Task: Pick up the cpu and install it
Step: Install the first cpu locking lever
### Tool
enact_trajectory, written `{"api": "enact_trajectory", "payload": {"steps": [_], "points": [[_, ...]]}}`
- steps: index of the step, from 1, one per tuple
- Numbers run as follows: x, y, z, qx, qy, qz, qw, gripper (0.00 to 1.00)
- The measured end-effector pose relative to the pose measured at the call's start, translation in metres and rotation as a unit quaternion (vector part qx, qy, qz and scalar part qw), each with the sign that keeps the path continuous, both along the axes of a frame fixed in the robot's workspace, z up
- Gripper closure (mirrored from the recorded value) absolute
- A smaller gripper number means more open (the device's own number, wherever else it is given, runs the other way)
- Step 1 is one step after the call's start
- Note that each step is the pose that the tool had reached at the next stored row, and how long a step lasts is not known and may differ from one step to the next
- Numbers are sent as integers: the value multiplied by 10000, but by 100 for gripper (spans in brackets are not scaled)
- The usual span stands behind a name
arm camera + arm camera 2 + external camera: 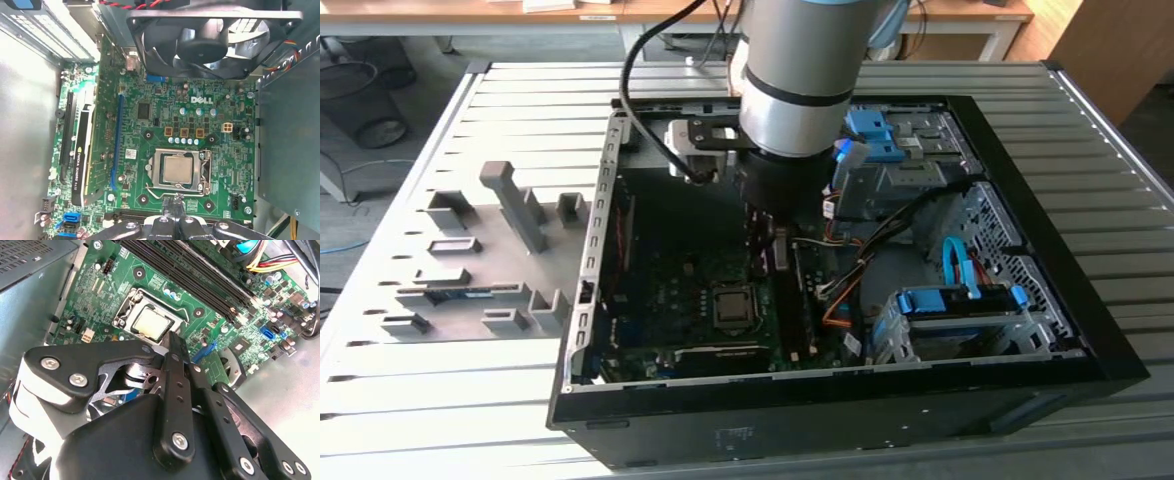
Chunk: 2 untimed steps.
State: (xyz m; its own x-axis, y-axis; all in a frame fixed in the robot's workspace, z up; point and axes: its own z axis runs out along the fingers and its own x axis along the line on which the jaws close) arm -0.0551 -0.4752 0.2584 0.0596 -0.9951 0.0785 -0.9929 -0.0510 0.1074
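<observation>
The cpu (178, 169) lies flat in its socket on the green motherboard (150, 125), silver-grey top up, with the metal socket frame around it. It also shows in the second wrist view (152, 322) and as a dark square in the exterior view (734, 303). My gripper (172, 340) hangs inside the open computer case (720, 420), a short way above the board and just beside the socket. Its fingertips (172, 205) are together with nothing between them. In the exterior view the gripper (778, 250) hangs below the arm's wrist, above the board's middle.
A large black fan (210, 40) and a grey metal box (290, 140) flank the socket. Memory slots (190, 275) run along one side and a graphics card (80, 150) along another. Blue drive cages (961, 310) and cables fill the case's right in the exterior view. A grey fixture block (480, 250) sits outside on the left.
</observation>
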Motion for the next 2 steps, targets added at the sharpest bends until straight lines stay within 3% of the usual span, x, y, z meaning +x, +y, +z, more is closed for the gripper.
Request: {"api": "enact_trajectory", "payload": {"steps": [2], "points": [[0, 0, 0, 0, 0, 0, 10000, 90]]}}
